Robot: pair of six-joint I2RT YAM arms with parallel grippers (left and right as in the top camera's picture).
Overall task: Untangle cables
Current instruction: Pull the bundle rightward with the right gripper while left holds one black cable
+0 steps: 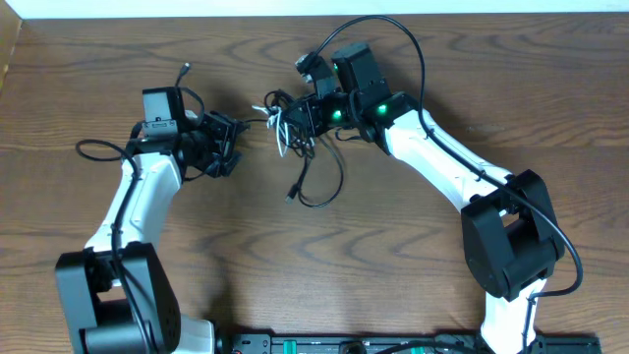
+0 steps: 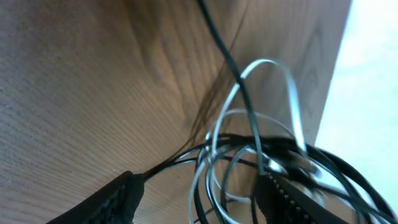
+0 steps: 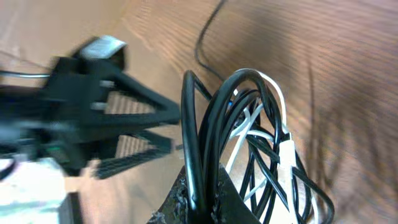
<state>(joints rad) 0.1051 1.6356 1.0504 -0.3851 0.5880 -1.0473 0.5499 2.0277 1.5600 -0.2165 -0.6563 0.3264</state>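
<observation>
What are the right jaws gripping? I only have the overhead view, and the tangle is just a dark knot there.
Observer: In the right wrist view, the right jaws are shut on several black cable loops that rise up from between them.
Operator: And the white one?
Observer: The white cable threads among those black loops.
Operator: What about the left jaws?
Observer: In the left wrist view they stand open, and loops of the tangle lie just beyond the fingertips.
</observation>
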